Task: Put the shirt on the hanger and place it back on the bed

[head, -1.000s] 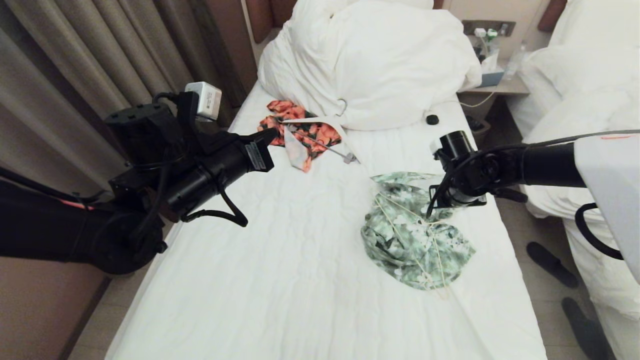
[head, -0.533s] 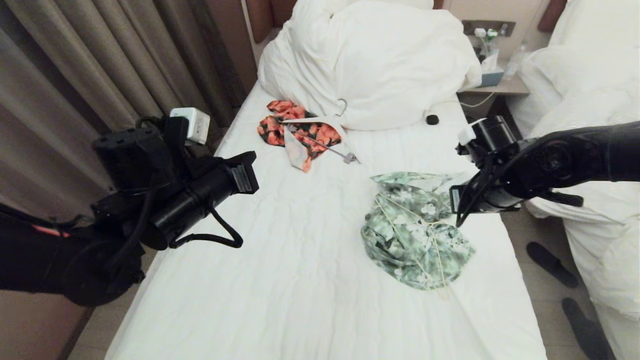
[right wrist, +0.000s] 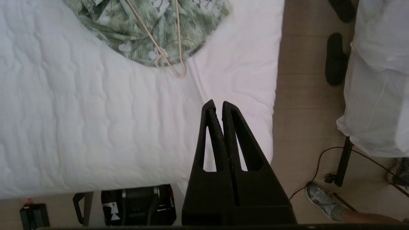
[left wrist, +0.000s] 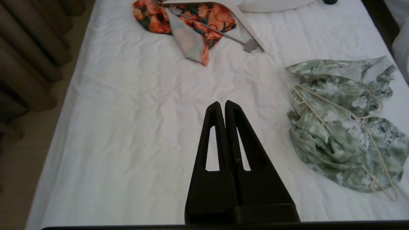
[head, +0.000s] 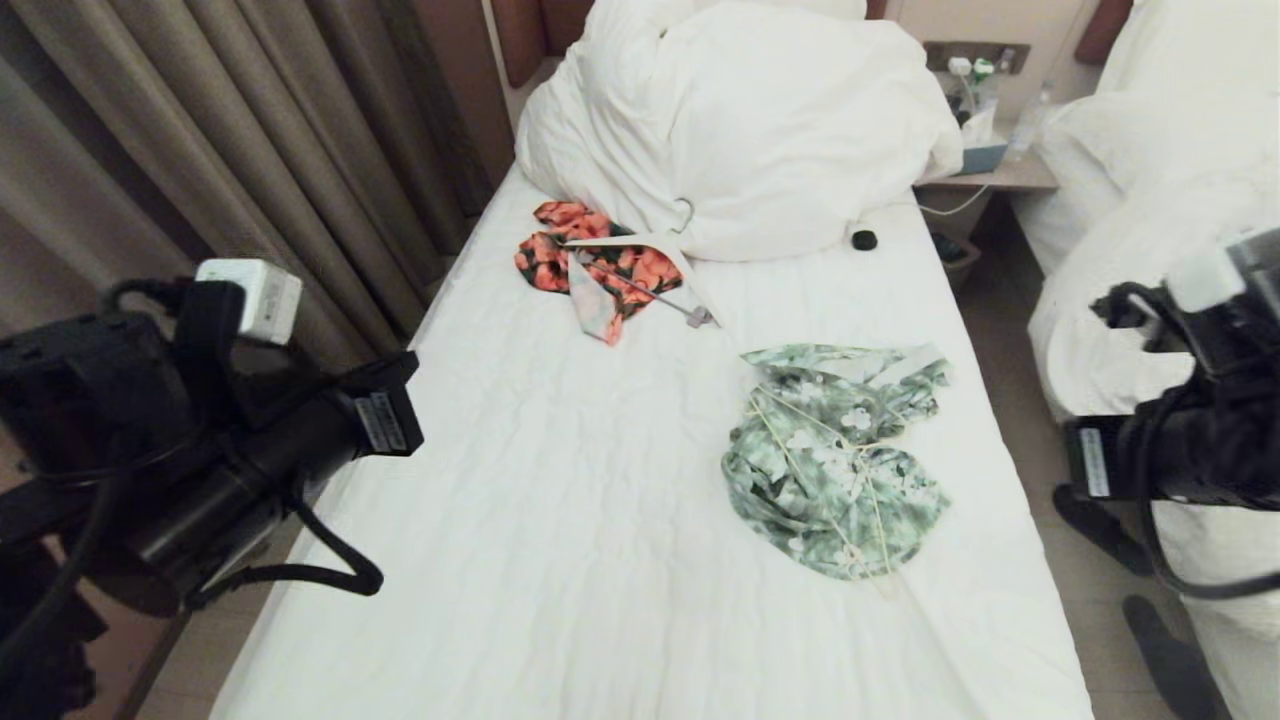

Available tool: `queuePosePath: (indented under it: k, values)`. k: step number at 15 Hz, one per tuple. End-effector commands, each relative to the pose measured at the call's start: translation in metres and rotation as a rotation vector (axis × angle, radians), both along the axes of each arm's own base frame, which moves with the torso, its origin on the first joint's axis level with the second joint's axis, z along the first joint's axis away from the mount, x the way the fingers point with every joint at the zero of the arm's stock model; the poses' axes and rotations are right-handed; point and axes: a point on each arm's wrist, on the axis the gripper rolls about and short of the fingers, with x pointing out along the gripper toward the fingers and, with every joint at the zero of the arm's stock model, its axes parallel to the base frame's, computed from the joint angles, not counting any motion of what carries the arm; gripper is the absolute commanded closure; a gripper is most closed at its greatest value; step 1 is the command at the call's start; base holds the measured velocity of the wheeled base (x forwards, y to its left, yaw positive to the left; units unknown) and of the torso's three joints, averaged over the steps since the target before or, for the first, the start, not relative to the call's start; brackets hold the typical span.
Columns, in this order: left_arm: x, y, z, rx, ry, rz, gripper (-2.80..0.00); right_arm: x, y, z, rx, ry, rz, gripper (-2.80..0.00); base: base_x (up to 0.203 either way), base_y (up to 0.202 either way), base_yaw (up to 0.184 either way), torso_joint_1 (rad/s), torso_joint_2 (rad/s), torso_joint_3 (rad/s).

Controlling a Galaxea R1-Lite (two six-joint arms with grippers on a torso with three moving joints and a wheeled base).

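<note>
The green-and-white printed shirt [head: 830, 470] lies crumpled on the right half of the bed [head: 560, 520], and the thin cream wire hanger [head: 812, 423] lies across it, one shoulder end sticking out past the near hem. The shirt [left wrist: 332, 147] and hanger [left wrist: 326, 101] also show in the left wrist view. My left gripper [left wrist: 222, 103] is shut and empty, hanging over bare sheet well left of the shirt. My right gripper [right wrist: 216, 103] is shut and empty too, above the bed's right edge, short of the shirt [right wrist: 198, 22] and the hanger [right wrist: 180, 74].
An orange-red floral garment [head: 600, 265] with a thicker white hanger [head: 650, 250] lies near the duvet heap [head: 740, 120]. A small black object [head: 865, 239] sits beside it. Curtains [head: 200, 150] run along the left; a second bed [head: 1150, 200], slippers [head: 1100, 525] and a person's shoe [right wrist: 322, 199] are on the right.
Both arms have drawn back from over the bed toward the picture's sides. The right gripper has left the shirt's far edge. Shirt and hanger lie as before.
</note>
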Motion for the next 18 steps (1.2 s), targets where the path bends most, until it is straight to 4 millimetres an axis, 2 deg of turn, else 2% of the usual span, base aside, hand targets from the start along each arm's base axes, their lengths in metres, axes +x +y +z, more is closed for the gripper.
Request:
queuePosePath:
  k: [1,3,7,11,13,15,18]
  values:
    - [-0.027,0.023,0.008,-0.017,-0.059,0.064,0.00,-0.046,-0.017,0.014,0.033,-0.090,-0.002,0.00,0.000,0.000,0.000,0.000,0.00,0.000]
    - [-0.050,0.043,0.013,-0.020,-0.108,0.168,0.00,-0.080,-0.033,0.002,0.037,-0.103,-0.019,0.00,0.000,0.000,0.000,0.000,0.00,0.000]
    - [-0.116,0.068,0.028,-0.039,-0.218,0.299,0.00,-0.147,-0.063,-0.007,0.079,-0.243,-0.099,0.00,0.000,0.000,0.000,0.000,0.00,0.000]
    - [-0.173,0.080,0.016,-0.091,-0.246,0.389,0.00,-0.212,-0.081,-0.021,0.099,-0.393,-0.225,0.00,0.000,0.000,0.000,0.000,0.00,0.000]
    - [-0.194,0.082,0.006,-0.104,-0.251,0.404,0.00,-0.235,-0.083,-0.038,0.093,-0.438,-0.243,0.00,0.000,0.000,0.000,0.000,0.00,0.000]
    - [-0.211,0.083,-0.008,-0.104,-0.242,0.409,0.00,-0.248,-0.084,-0.058,0.073,-0.460,-0.234,0.00,0.000,0.000,0.000,0.000,0.00,0.000]
    - [-0.223,0.082,-0.037,-0.069,-0.170,0.396,0.00,-0.248,-0.083,-0.076,0.097,-0.444,-0.204,0.00,0.000,0.000,0.000,0.000,0.00,0.000]
